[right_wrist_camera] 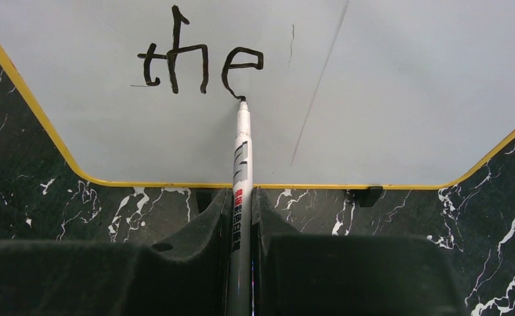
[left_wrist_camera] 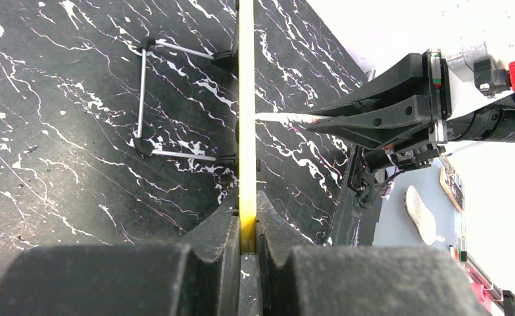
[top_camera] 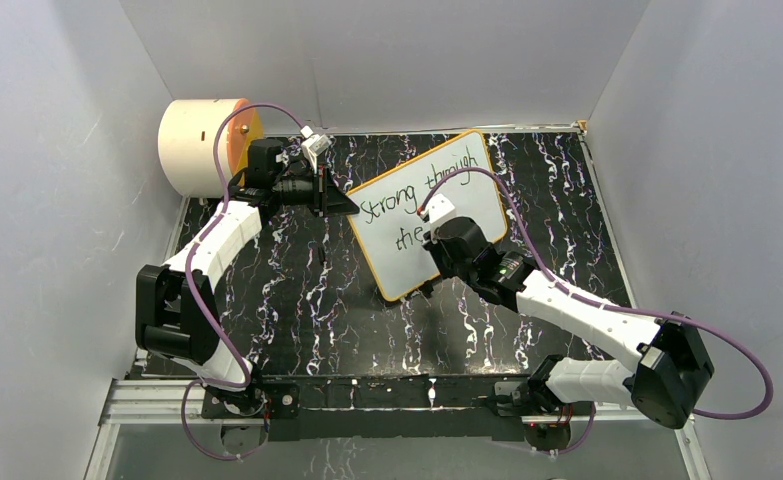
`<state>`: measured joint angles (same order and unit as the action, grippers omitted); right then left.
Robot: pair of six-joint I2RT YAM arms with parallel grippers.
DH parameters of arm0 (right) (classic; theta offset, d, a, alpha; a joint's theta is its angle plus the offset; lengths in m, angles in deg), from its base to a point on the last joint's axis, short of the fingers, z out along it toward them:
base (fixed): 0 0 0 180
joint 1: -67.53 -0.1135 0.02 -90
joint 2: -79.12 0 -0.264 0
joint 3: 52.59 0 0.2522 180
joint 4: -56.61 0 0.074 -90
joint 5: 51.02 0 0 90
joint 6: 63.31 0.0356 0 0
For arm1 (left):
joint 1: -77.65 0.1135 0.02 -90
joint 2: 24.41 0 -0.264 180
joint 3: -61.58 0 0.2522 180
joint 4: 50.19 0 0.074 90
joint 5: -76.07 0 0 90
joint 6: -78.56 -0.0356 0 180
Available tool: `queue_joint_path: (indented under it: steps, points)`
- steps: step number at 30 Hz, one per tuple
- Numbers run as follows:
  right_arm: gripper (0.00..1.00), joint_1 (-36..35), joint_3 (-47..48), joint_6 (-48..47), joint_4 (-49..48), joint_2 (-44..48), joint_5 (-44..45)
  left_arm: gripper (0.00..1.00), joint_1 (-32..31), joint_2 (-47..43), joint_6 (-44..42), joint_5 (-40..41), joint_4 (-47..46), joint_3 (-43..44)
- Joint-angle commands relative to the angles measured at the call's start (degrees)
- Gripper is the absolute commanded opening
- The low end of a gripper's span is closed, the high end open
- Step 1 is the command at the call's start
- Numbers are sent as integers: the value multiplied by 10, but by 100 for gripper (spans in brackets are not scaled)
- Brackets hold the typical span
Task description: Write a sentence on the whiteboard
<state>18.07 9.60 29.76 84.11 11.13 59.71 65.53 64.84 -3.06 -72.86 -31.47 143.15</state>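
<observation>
1. The whiteboard, white with a thin orange-yellow frame and rounded corners, sits on the black marbled table right of centre and toward the far side, turned askew to the table's edges.
2. The left gripper is clenched on the board's frame at its left end. The wrist view shows the yellow edge running straight up from between the two dark fingers.
3. The right gripper is clamped tight around a white marker, which points away from the wrist and onto the writing surface.
4. The marker's black tip touches the board at the lower end of the letter "e".
5. The writing is in black ink, with "Strong through" on the upper line and "the" on the lower line. The board surface to the right of "the" is unmarked apart from faint thin streaks.
6. A small black foot projects from the near long edge of the frame, touching the table.
7. A thin wire stand with black joints shows on the side of the board facing away from the right gripper.
8. A cream cylinder with an orange face stands in the far left corner, well apart from the board.
9. Purple cables loop along both arms.
</observation>
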Motion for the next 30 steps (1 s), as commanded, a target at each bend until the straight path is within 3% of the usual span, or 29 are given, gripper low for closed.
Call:
queue_joint_path:
  steps: [1, 21, 30]
  points:
    - [0, 3, 19, 7, -16, -1, 25, 0, 1, -16, -5, -7, 12, -1]
    - [0, 12, 20, -13, -16, 46, 39, 0, 1, -18, -5, -7, 12, -2]
    - [0, 54, 21, -30, -15, 59, 24, 0, 1, -21, -6, -5, 13, -4]
